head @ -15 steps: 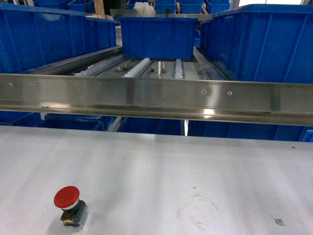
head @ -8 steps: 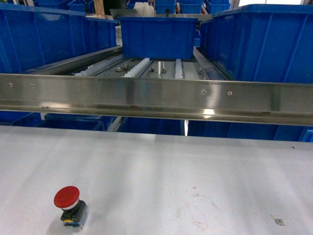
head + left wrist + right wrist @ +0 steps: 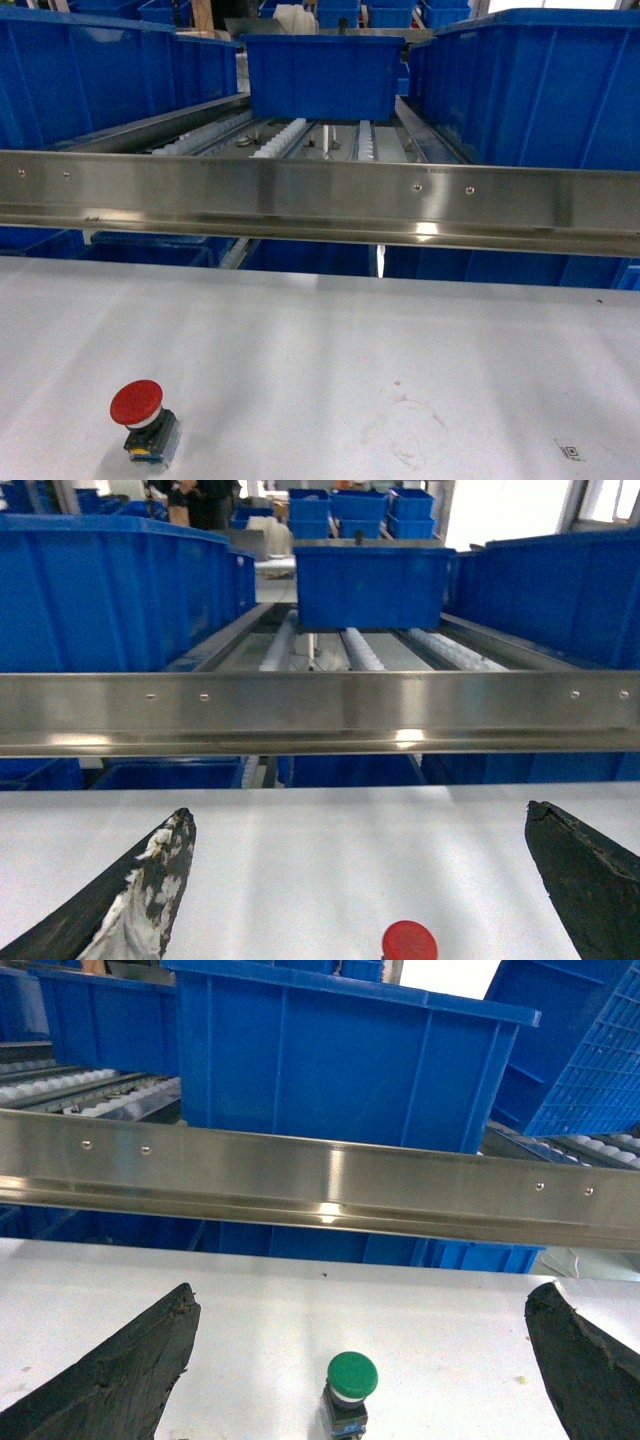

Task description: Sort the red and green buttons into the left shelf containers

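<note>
White counter [image 3: 320, 350], faintly scuffed with a ring-shaped mark [image 3: 405, 430]. Brushed steel rail [image 3: 320, 200] spans the full width beyond it, catching ceiling-light glare. Behind the rail, a roller conveyor shelf [image 3: 300, 135] with white rollers. Bright window light [image 3: 505, 510] at the far end.

button [image 3: 137, 402] on table [image 3: 320, 350] front left, bins [image 3: 90, 80] behind rail [image 3: 320, 200]

Bright, even light from above makes white glare spots on the steel rail [image 3: 320, 205] and a soft shine on the bench [image 3: 320, 350], while all views look slightly soft.
</note>
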Robot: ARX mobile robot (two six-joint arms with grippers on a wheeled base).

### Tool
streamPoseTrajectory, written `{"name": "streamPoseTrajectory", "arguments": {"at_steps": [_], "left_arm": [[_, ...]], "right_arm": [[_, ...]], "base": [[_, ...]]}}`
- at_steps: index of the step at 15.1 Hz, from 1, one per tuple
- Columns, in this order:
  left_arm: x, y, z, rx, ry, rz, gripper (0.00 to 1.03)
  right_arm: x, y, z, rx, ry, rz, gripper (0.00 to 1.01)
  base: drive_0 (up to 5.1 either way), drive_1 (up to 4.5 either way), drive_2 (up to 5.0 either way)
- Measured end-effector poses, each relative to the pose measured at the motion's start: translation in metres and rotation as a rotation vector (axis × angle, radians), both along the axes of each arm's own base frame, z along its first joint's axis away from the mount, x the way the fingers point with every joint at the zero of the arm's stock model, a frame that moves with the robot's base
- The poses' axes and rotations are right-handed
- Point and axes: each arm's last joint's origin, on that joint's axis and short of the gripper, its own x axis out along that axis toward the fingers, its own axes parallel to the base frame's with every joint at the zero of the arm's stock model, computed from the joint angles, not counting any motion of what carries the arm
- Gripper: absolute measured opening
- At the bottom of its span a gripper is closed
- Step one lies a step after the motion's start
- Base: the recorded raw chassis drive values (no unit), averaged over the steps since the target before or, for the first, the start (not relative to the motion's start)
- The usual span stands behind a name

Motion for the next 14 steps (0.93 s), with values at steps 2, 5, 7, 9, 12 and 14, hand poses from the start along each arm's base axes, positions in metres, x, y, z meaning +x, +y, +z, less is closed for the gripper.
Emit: {"name": "streamPoseTrajectory", "arguments": {"at_steps": [2,5,7,9,12,14], "left_arm": [[0.024,-0.004,0.006,0.016,0.021,-0.023,0.98],[0.087,-0.02,0.003,0.055,0.233,-0.067,0.98],[0.113,-0.031,0.0,0.08,0.311,-0.106,0.98],[0.132,-0.046,0.003,0.119,0.326,-0.162,0.98],[0.135,-0.057,-0.001,0.162,0.343,-0.21,0.98],[0.135,-0.057,-0.001,0.162,0.343,-0.211,0.98]], "right_arm": [[0.021,-0.013,-0.003,0.007,0.032,-0.015,0.98],[0.098,-0.036,-0.007,0.051,0.209,0.016,0.98],[0.133,-0.043,-0.017,0.074,0.356,0.044,0.98],[0.158,-0.041,-0.021,0.069,0.456,0.092,0.98],[0.15,-0.036,-0.043,-0.039,0.496,0.064,0.98],[0.151,-0.037,-0.042,-0.049,0.484,0.054,0.98]], "base": [[0.0,0.0,0.0],[0.0,0.0,0.0],[0.0,0.0,0.0],[0.0,0.0,0.0],[0.0,0.0,0.0],[0.0,0.0,0.0]]}}
